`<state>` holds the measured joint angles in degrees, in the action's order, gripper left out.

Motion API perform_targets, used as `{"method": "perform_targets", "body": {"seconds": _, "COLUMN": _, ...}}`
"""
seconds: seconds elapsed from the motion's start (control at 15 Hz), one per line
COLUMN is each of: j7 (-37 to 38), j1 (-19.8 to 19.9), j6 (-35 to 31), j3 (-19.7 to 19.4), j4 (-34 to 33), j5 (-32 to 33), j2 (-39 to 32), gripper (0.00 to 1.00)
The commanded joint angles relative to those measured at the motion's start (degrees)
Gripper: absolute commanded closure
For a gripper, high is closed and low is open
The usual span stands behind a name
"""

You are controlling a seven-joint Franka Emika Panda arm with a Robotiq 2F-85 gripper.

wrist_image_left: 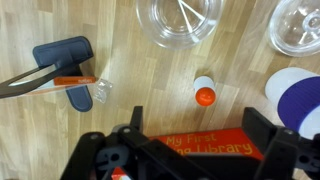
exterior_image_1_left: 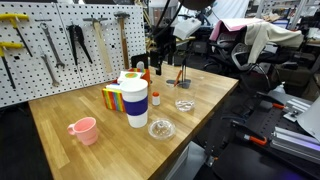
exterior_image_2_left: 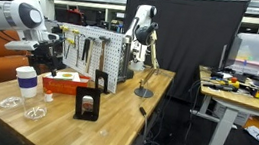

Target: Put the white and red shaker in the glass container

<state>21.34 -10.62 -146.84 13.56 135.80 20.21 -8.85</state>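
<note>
On table (exterior_image_1_left: 60, 115), shaker (wrist_image_left: 204, 92) stands upright on bare wood, red top up, not in either dish. Wrist view: it sits just beyond the book (wrist_image_left: 205, 148). The cup (wrist_image_left: 296, 100) is near it at the right edge, not touching. Small dish (wrist_image_left: 300, 28) is top right, past the cup, cut off by the frame edge. Wide dish (wrist_image_left: 185, 20) is top centre, straight beyond the shaker, with a strip of bare wood between them.

Gripper (wrist_image_left: 195, 128) hangs over the book, fingers (wrist_image_left: 135, 125) spread wide, gripping nothing, well clear of the shaker. At left in the wrist view, a dark stand base (wrist_image_left: 62, 58) has an orange-handled tool (wrist_image_left: 72, 80) lying across it.

In an exterior view the shaker (exterior_image_1_left: 155, 99) is just beside the cup (exterior_image_1_left: 136, 100), on the side away from the book (exterior_image_1_left: 113, 98). Pink cup (exterior_image_1_left: 83, 129) is well apart, toward the near edge. Pegboard (exterior_image_1_left: 60, 45) with hand tools stands behind the table.

In an exterior view the arm (exterior_image_2_left: 6, 11) reaches in from the left and the gripper (exterior_image_2_left: 41, 56) hovers above cup and book. I can make out the shaker there.
</note>
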Motion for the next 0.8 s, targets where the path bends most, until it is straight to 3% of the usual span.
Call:
{"method": "perform_targets", "body": {"seconds": 0.0, "j7": -1.4, "j1": -1.5, "j6": -2.2, "j3": -2.4, "j4": -3.4, "j5": -3.1, "j2": -6.2, "gripper": 0.0}}
{"method": "perform_targets", "body": {"seconds": 0.73, "j7": -7.1, "j1": -4.6, "j6": -1.5, "j3": -4.9, "j4": -11.9, "j5": -9.2, "j2": -18.2, "gripper": 0.0}}
